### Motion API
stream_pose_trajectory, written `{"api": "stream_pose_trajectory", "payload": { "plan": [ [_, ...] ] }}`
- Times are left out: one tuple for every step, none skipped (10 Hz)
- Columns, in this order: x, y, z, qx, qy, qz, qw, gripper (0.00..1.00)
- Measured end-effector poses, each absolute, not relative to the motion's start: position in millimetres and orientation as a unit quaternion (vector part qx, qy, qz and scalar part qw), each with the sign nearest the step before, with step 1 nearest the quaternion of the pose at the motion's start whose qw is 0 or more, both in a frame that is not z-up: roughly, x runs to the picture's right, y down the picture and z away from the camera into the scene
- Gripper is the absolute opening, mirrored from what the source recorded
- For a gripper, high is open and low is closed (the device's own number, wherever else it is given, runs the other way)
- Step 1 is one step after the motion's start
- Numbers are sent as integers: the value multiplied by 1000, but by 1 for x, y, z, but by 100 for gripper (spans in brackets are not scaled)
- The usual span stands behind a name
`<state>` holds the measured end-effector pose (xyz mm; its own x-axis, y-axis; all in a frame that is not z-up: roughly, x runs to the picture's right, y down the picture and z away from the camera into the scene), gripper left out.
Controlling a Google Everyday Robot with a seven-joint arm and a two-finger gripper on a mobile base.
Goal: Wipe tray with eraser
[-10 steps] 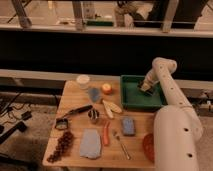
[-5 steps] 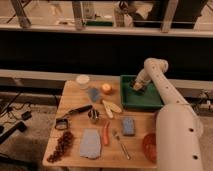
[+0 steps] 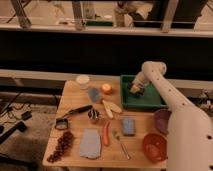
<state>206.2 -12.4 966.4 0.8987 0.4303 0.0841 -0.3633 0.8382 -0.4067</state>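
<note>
The dark green tray sits at the back right of the wooden table. My gripper reaches down into the tray's left part, near its left rim. It is shut on the eraser, a small dark block with a paler side, which is held above the tray floor. My white arm runs from the lower right up and over the tray and hides part of its right side.
On the table lie a white cup, an orange fruit, a blue-grey cloth, a blue block, a carrot and grapes. A purple bowl and a red bowl stand front right.
My gripper has moved with the eraser from the tray's right part to its left part. The other things on the table have not moved.
</note>
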Motion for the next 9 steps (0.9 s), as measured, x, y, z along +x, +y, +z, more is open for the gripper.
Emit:
{"api": "stream_pose_trajectory", "payload": {
  "plan": [
    [203, -5, 958, -195, -88, 208, 954, 18],
    [203, 0, 952, -196, -87, 208, 954, 18],
    [203, 8, 943, -197, -88, 208, 954, 18],
    [199, 12, 939, -199, -91, 207, 954, 18],
    [195, 14, 937, -200, -93, 205, 954, 18],
    [191, 17, 934, -202, -94, 204, 953, 18],
    [193, 19, 931, -203, -93, 206, 953, 18],
    [196, 22, 929, -203, -91, 210, 952, 18],
    [202, 23, 928, -202, -88, 215, 951, 18]
  ]
}}
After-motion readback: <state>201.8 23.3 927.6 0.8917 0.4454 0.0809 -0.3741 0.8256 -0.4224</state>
